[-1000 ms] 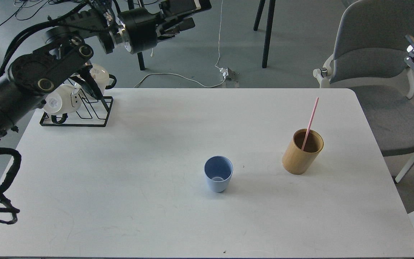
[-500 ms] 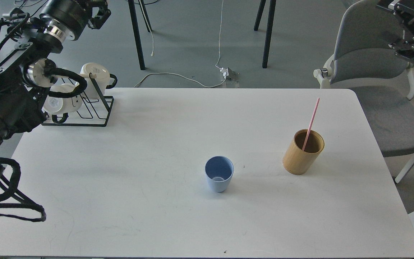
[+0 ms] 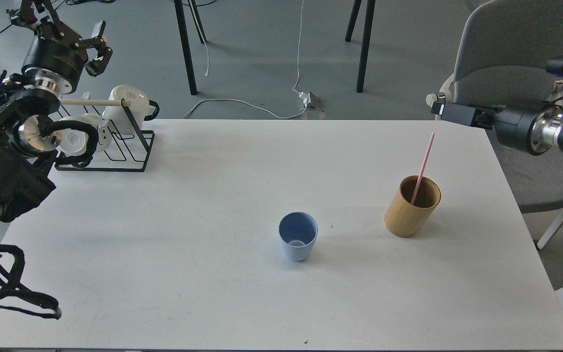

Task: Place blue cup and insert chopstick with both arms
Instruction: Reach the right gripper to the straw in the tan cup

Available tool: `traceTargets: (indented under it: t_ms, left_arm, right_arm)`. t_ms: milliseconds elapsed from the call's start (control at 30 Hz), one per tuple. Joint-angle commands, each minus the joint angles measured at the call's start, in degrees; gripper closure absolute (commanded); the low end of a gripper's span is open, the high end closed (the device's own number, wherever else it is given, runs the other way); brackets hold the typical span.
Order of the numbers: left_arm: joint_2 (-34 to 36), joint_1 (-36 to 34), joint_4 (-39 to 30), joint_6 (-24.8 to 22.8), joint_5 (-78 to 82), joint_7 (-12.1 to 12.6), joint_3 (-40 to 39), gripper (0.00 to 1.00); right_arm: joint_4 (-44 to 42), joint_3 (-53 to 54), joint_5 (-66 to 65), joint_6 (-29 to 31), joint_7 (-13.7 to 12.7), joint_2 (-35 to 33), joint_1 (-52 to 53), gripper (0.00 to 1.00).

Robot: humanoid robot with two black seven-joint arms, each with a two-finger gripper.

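Note:
The blue cup (image 3: 297,237) stands upright and empty on the white table (image 3: 164,230), a little right of the middle. The single pink chopstick (image 3: 423,164) leans inside the tan bamboo holder (image 3: 411,208), right of the cup. My left gripper (image 3: 64,27) is raised at the far left above the mug rack, its fingers spread and empty, far from the cup. My right gripper (image 3: 450,113) reaches in from the right, level with the table's far right corner and above the chopstick's top. It is dark and edge-on, so its fingers cannot be told apart.
A black wire rack (image 3: 115,146) with white mugs (image 3: 127,102) and a pale wooden rod stands at the table's far left corner, under my left arm. A grey chair (image 3: 506,63) is beyond the right edge. Chair legs and cables are on the floor behind.
My left gripper has swung from above the floor behind the table to the far left over the rack. My right arm has come in and now points left near the far right corner. Cup and chopstick unmoved.

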Motion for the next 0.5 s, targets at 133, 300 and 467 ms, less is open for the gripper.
traceTargets:
  t_ms: [133, 300, 467]
  left_arm:
    - [-0.4, 0.2, -0.3, 0.0, -0.5, 1.7, -1.3, 0.0]
    - [-0.6, 0.1, -0.2, 0.0, -0.6, 1.7, -1.3, 0.0]
    - [-0.6, 0.2, 0.0, 0.0, -0.6, 1.7, -1.3, 0.0]
  right_arm:
    - [-1.6, -6.1, -1.5, -1.6, 0.1, 2.9, -0.6, 0.31]
    - [-6.2, -6.2, -1.6, -1.6, 0.1, 8.0, -0.6, 0.41]
    - [-8.1, -6.6, -3.6, -1.6, 0.1, 10.1, -0.5, 0.62]
